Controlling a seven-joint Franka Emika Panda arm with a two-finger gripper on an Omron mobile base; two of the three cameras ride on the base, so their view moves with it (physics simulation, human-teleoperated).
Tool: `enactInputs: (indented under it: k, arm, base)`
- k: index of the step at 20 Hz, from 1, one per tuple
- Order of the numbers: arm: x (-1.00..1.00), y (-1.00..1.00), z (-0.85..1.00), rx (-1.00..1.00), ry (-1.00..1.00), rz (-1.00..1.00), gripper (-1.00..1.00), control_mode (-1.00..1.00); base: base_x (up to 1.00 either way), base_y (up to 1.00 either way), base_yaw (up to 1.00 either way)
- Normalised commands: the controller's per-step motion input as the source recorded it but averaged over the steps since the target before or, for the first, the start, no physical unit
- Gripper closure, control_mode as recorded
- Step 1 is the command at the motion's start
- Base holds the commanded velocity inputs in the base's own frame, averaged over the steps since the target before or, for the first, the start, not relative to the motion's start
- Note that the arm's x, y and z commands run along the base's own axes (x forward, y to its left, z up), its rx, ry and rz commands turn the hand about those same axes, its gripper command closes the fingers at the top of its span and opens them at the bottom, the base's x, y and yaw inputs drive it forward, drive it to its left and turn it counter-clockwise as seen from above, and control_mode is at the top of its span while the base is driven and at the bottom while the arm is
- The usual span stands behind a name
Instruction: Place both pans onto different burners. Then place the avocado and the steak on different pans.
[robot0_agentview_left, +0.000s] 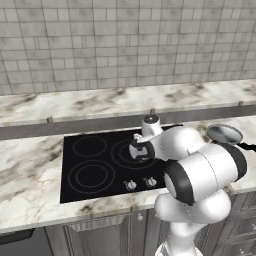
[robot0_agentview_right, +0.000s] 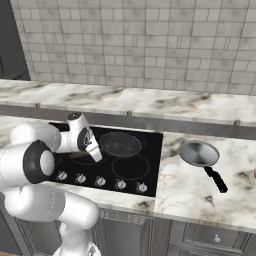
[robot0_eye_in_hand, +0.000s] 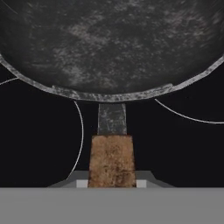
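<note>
The dark pan (robot0_eye_in_hand: 112, 43) with its brown wooden handle (robot0_eye_in_hand: 111, 159) is over the black cooktop (robot0_agentview_left: 67, 165). In the right base view the dark pan (robot0_agentview_right: 121, 144) lies at a rear burner; whether it rests on the glass I cannot tell. My gripper (robot0_eye_in_hand: 111, 183) is shut on the wooden handle, seen also as the gripper (robot0_agentview_right: 91, 151) left of the pan. The arm covers the pan in the left base view, where the gripper (robot0_agentview_left: 140, 151) is low over the cooktop. The silver pan (robot0_agentview_right: 199, 153) with a black handle sits on the marble counter to the right; it shows again as the silver pan (robot0_agentview_left: 224, 133).
Bare burner rings (robot0_agentview_left: 91, 176) mark the cooktop's left half, and another ring (robot0_agentview_right: 130, 166) lies in front of the dark pan. Small silver knobs (robot0_agentview_right: 100, 181) line the front edge. A raised ledge and tiled wall (robot0_agentview_right: 150, 45) close the back. A reddish sliver (robot0_agentview_right: 254, 173) shows at the right edge.
</note>
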Motion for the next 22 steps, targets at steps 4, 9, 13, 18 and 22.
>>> enactInputs:
  k: [4, 9, 13, 18, 22]
  arm:
    - [0.56, -0.36, -0.13, -0.06, 0.07, 0.00, 1.00, -1.00]
    - [0.58, -0.20, -0.09, -0.07, 0.07, 0.01, 1.00, -1.00]
    - [0.50, -0.03, -0.03, -0.07, 0.05, 0.01, 1.00, -1.00]
    - [0.36, -0.01, -0.15, -0.05, 0.06, 0.02, 1.00, -1.00]
    - [0.07, -0.16, -0.40, -0.02, 0.05, 0.00, 1.00, -1.00]
  base:
    - [0.00, 0.00, 0.00]
    - [0.00, 0.00, 0.00]
    - [0.00, 0.00, 0.00]
    - [0.00, 0.00, 0.00]
    - [0.00, 0.00, 0.00]
